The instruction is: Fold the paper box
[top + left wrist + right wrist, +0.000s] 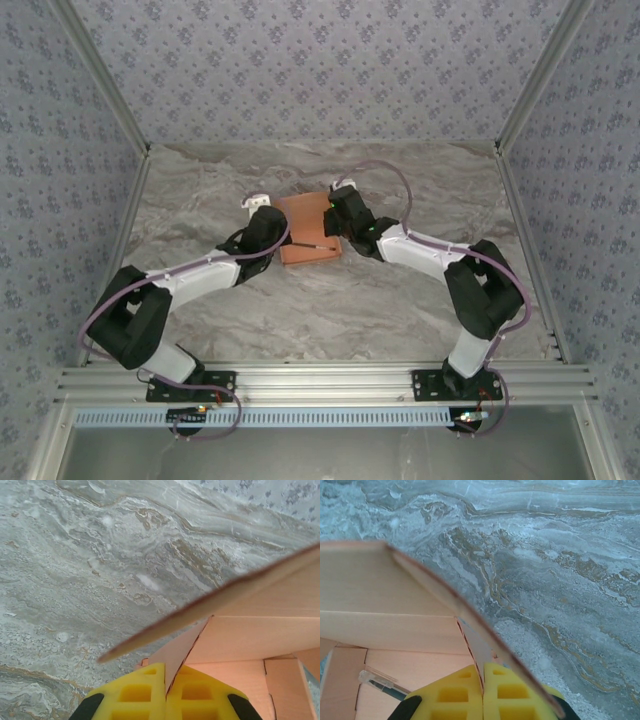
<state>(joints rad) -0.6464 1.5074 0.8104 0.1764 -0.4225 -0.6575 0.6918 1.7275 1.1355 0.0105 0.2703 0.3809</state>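
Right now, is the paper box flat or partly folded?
Partly folded: paper box walls stand raised, pinched by left gripper and right gripper.

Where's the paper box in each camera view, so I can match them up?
Top external: the paper box lies near the middle of the table.
Left wrist: the paper box fills the lower right, one panel pinched by the left fingers.
Right wrist: the paper box fills the left side, one panel pinched by the right fingers.
Shared landmark: the grey marbled table top.
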